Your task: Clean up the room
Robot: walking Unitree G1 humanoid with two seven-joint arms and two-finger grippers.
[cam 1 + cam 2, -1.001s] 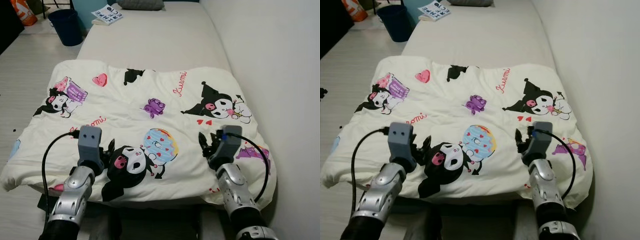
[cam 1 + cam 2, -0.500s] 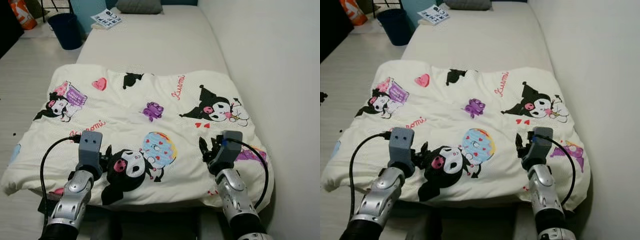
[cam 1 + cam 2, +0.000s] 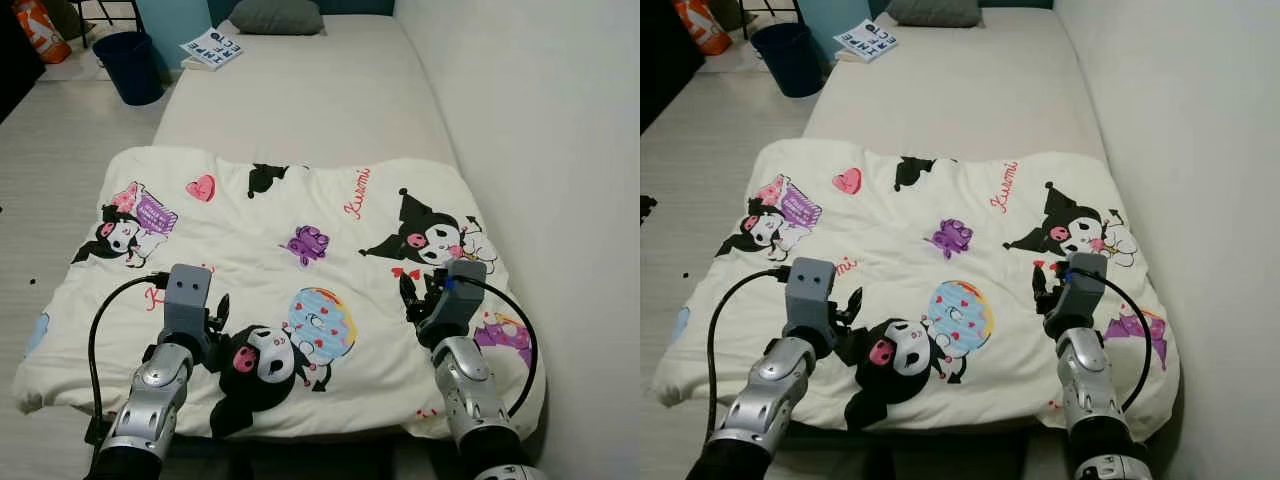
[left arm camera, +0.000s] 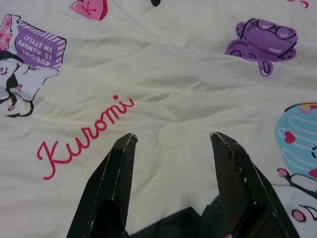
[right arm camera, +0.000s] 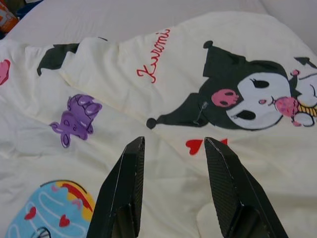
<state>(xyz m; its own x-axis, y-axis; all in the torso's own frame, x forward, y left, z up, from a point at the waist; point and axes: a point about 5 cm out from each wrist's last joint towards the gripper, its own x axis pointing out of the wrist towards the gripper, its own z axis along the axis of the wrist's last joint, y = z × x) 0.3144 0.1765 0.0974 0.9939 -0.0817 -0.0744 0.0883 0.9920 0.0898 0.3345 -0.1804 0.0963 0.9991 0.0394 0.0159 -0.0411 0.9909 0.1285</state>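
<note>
- A long bed [image 3: 320, 90] with a smooth beige mattress runs away from the robot, its right edge against a plain white wall [image 3: 540, 150].
- A soft, cream blanket [image 3: 290, 210] covers the near half of the bed, spread fairly flat with shallow wrinkles. Its left side hangs over the bed's left edge and its near edge drops out of sight.
- The blanket is printed with black-and-white cartoon figures, a purple teapot, a blue doughnut, a pink heart and red cursive lettering.
- A dark round bin [image 3: 133, 62] stands on the pale plank floor [image 3: 50, 160] beside the bed's far left corner.
- A grey pillow [image 3: 277, 15] lies at the far end of the bed, cut off by the top of the frame.
- A magazine [image 3: 212, 46] with black-and-white print rests at the bed's far left corner.
- The left gripper [image 4: 173, 141] hovers low over the blanket near its near edge, released, its 2 black tapered fingers spread apart with nothing between them.
- The right gripper [image 5: 173, 144] hovers over the blanket near the bed's right edge, also released and empty.
- An orange object at the top left corner is cut off and hard to make out.
</note>
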